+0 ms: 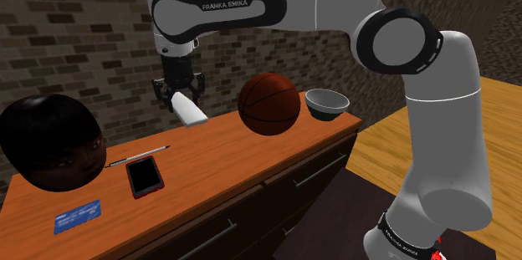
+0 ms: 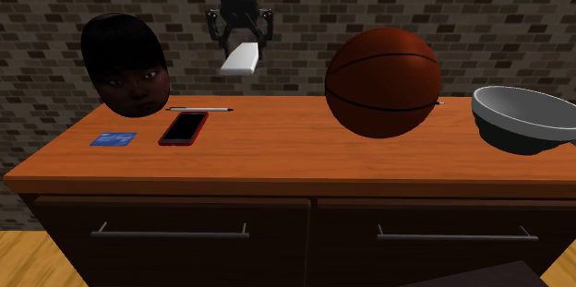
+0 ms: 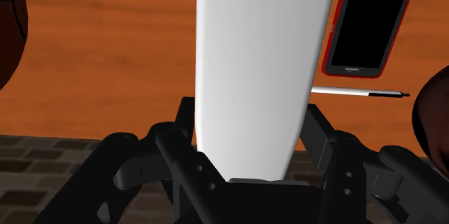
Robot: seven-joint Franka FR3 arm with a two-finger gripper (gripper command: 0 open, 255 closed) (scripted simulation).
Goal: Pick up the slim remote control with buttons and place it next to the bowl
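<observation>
Shoulder view: the gripper [image 1: 178, 93] is hanging above the brown cabinet top [image 1: 234, 154], clamping a plain white remote [image 1: 191, 110]. The remote is slanting down from the fingers, clear of the surface. A basketball [image 1: 269, 104] is sitting between it and the bowl [image 1: 326, 102].

Second exterior view: the remote is hovering above a pen [image 2: 198, 108], well apart from the bowl.

Wrist view: the fingers are flanking the remote's sides and probably touching, though the pads are partly hidden. A red-edged phone [image 3: 370, 17] is lying beside the pen.
</observation>
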